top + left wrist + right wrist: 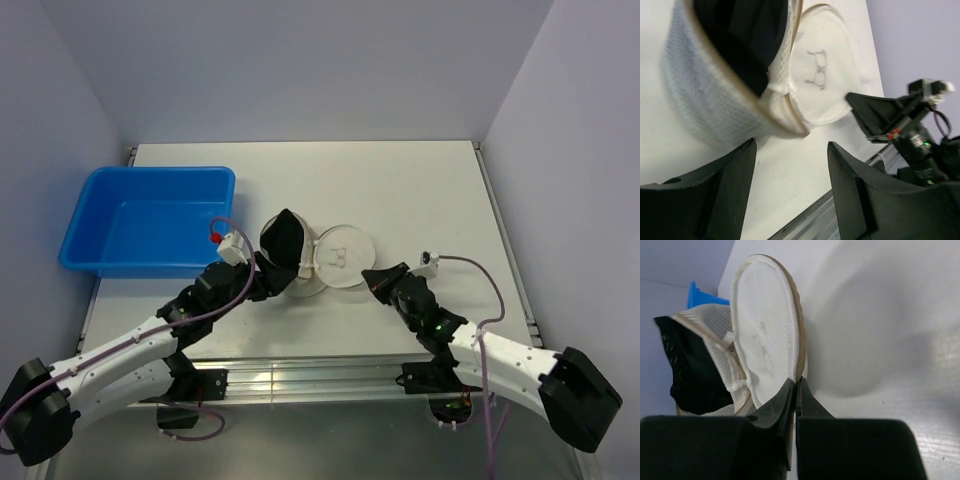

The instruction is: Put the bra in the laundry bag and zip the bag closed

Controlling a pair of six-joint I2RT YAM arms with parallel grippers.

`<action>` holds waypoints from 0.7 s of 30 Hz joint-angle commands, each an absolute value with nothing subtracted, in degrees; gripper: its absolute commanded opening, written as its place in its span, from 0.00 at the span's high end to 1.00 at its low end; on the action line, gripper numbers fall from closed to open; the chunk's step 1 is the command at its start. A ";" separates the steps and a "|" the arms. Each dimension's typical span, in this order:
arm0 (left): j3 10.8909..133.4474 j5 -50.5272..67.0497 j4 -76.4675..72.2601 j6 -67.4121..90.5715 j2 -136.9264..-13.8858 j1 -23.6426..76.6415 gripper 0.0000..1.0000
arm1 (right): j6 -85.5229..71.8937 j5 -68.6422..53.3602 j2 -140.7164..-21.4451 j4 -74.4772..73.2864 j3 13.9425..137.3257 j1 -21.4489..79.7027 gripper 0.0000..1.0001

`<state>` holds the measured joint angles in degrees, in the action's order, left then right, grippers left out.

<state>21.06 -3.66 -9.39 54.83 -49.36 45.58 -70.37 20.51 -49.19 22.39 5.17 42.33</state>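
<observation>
Two arms, the left arm (120, 360) and the right arm (500, 350), are bolted at the six o'clock edge of the bench (420, 190), with one claw each.

The left claw (790, 150) stands wide open with nothing between its fingers. It sits at about seven o'clock of the one laundry bag (705, 100), just short of its mesh wall.

The right claw (797, 390) is pinched shut on the tan rim of the bag's one round flap (343, 257), at the flap's four o'clock. Whether the zip pull is in that pinch I cannot tell.

The bag sits near the middle of the bench with its mouth open. Its flap is folded out flat at three o'clock and carries a small grey printed outline. One black cloth (283, 240) fills the mouth and pokes out toward twelve o'clock. That cloth looks to be the bra.

One blue tub (150, 172) sits at ten o'clock, well apart from the bag.

The bench top is plain white with one metal rail (300, 375) along its near edge. Three pale lavender-grey walls (300, 60) close it in at nine, twelve and three o'clock.
</observation>
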 commanded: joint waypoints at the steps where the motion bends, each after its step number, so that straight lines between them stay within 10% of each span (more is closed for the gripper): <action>1: 25.13 -10.01 -1.51 50.89 -45.19 45.53 0.35 | -58.30 28.11 -43.52 12.06 10.62 42.10 1.00; 21: 33.40 -10.11 0.53 47.46 -48.16 35.96 0.56 | -47.02 28.48 -30.94 2.54 12.75 42.01 1.00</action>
<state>30.41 -10.35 3.44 48.93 -46.13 37.82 -48.25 27.53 -32.42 1.96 13.43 42.22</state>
